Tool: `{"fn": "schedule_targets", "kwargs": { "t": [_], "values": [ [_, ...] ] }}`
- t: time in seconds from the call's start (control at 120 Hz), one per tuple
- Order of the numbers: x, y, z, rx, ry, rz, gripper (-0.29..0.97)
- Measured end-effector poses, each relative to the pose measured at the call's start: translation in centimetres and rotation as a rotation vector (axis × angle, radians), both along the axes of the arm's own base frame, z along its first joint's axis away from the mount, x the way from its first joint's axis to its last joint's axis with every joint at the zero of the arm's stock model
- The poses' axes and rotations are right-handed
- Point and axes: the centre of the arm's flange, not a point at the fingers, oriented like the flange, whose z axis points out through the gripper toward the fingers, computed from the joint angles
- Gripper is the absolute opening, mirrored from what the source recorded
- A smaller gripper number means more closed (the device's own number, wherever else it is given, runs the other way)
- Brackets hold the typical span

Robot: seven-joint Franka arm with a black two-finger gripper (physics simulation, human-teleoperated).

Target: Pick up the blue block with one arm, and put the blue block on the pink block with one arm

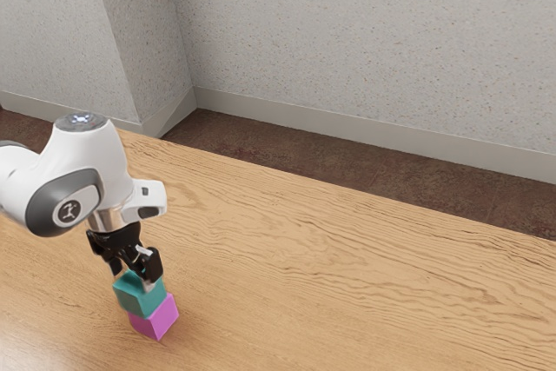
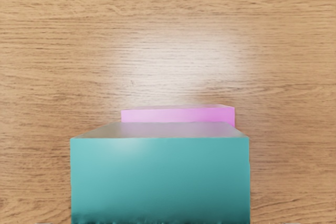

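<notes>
The blue block (image 1: pixel 139 294), teal in color, sits on top of the pink block (image 1: pixel 155 319) near the front of the wooden table (image 1: pixel 347 267), toward the exterior view's left. My gripper (image 1: pixel 139 274) comes straight down onto the blue block, and its black fingers (image 1: pixel 151 267) clasp the block's upper part from two sides. In the wrist view the blue block (image 2: pixel 159 174) looms large just under my hand. A strip of the pink block (image 2: pixel 177 115) peeks out beyond it, slightly offset to one side.
The wooden tabletop stretches wide toward the exterior view's right. Its far edge (image 1: pixel 365 190) drops to a dark brown floor (image 1: pixel 365 158) below a speckled grey wall (image 1: pixel 365 41).
</notes>
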Motion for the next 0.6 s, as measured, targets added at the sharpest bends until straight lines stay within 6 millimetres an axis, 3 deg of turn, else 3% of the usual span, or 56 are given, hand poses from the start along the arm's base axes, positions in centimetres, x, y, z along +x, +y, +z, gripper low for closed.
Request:
{"fn": "schedule_targets", "kwargs": {
  "t": [0.067,0.175,0.258,0.6],
  "values": [
    [0.2,0.0,0.5,0.0,-0.005,-0.004,0.59],
    [1.8,-0.7,4.0,0.004,-0.046,-0.021,0.63],
    [2.3,-1.1,5.5,0.008,-0.054,-0.032,0.64],
    [2.2,-1.6,6.1,0.015,-0.028,-0.057,0.67]
  ]
}}
